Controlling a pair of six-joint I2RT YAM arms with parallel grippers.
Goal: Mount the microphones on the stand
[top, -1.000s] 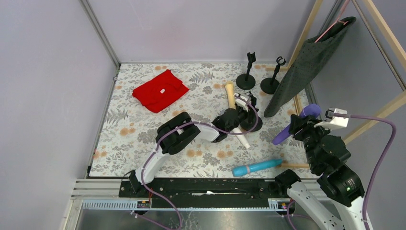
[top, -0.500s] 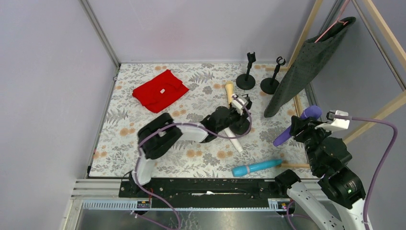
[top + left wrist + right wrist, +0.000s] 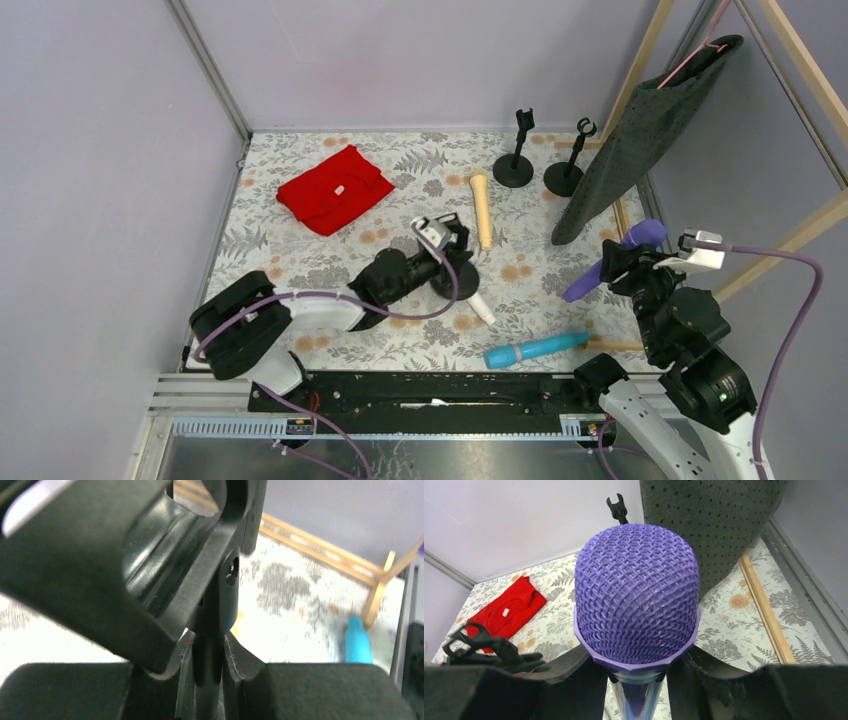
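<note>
Nearest edge: blue microphone [image 3: 535, 348] loose on table [image 3: 300, 255]. Behind it, right tool [image 3: 622, 264] clamps purple microphone [image 3: 636, 592], long axis tilted, head up toward far-right. To its left, well apart: left tool [image 3: 437, 256] pinched on stem of black stand [image 3: 455, 282], clip upward. Judgement: purple microphone must travel left to clip. Farther: cream microphone [image 3: 481, 205], two free stands [image 3: 514, 165].
</note>
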